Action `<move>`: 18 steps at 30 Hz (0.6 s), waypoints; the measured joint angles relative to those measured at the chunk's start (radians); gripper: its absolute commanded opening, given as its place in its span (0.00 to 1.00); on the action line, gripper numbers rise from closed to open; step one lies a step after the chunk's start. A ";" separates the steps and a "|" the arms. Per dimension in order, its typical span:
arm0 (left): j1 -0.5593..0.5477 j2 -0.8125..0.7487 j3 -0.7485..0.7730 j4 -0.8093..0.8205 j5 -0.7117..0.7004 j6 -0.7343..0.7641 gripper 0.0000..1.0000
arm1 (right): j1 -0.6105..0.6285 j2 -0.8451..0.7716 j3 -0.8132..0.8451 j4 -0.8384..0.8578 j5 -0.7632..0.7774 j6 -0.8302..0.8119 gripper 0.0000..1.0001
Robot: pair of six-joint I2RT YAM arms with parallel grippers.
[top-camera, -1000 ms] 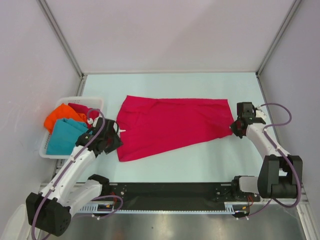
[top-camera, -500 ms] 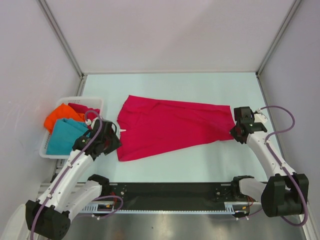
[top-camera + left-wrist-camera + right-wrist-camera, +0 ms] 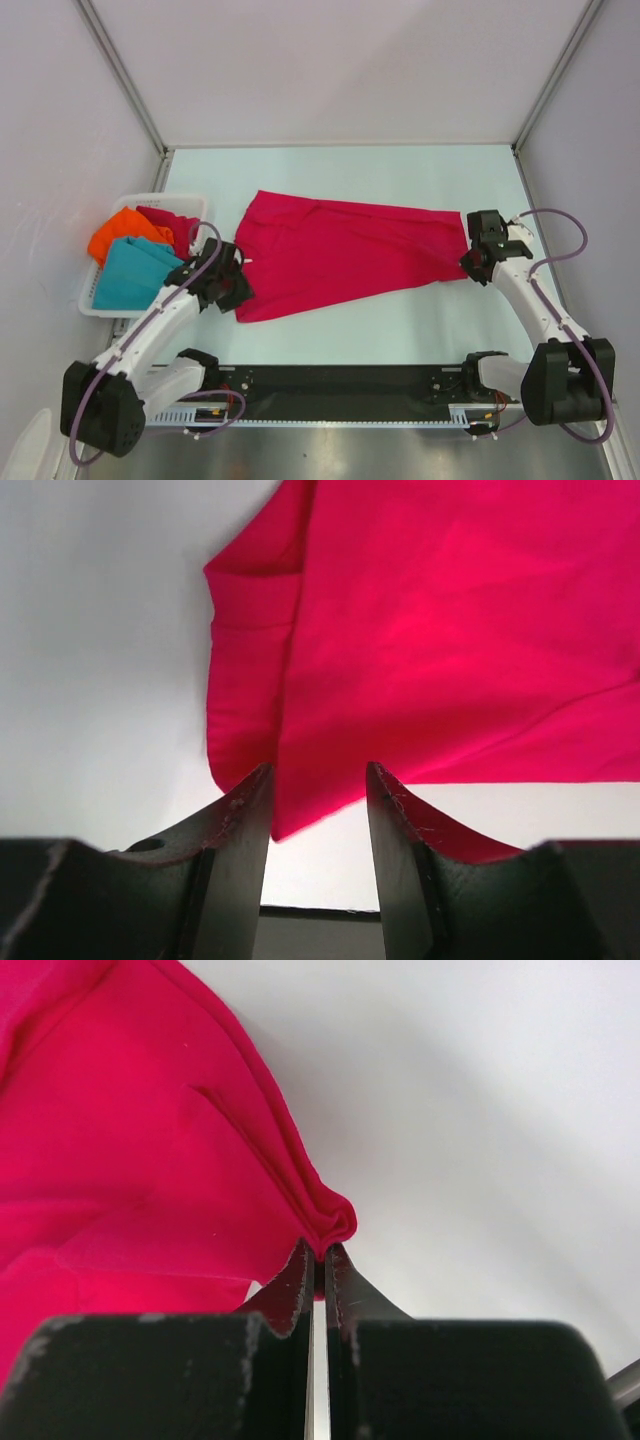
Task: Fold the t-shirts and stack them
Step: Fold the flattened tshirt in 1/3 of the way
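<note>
We see the pale counter (image 3: 400,180) stretching between the enclosure walls. On it a crimson t-shirt (image 3: 340,250) lies spread flat across the middle, broad at its left end and narrowing toward the right.

Off the left edge of that shirt, near the wall, sits a white slotted basket (image 3: 150,197). It holds three more shirts. A teal t-shirt (image 3: 130,272) fills its near part and an orange t-shirt (image 3: 118,232) lies behind it. A second crimson t-shirt (image 3: 170,225) is tucked in at the far right corner, mostly covered.

The left pincer (image 3: 235,290) hangs over the near-left corner of the spread shirt, just beside the basket. In the left wrist view we find this pincer (image 3: 318,780) spread. Its two fingers stand apart with the crimson t-shirt (image 3: 430,630) showing in the gap between them, and the folded side hem runs up to the left. We cannot tell whether the fingertips touch the cloth.

The right pincer (image 3: 470,262) sits at the narrow right end of the shirt. In the right wrist view this pincer (image 3: 320,1255) is pressed together. It pinches a small rolled bunch at the very edge of the crimson t-shirt (image 3: 120,1140), and bare counter lies to the right of it.
</note>
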 measured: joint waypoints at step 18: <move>-0.012 0.174 -0.117 0.119 0.018 -0.023 0.06 | -0.067 0.019 0.028 0.011 -0.054 -0.069 0.00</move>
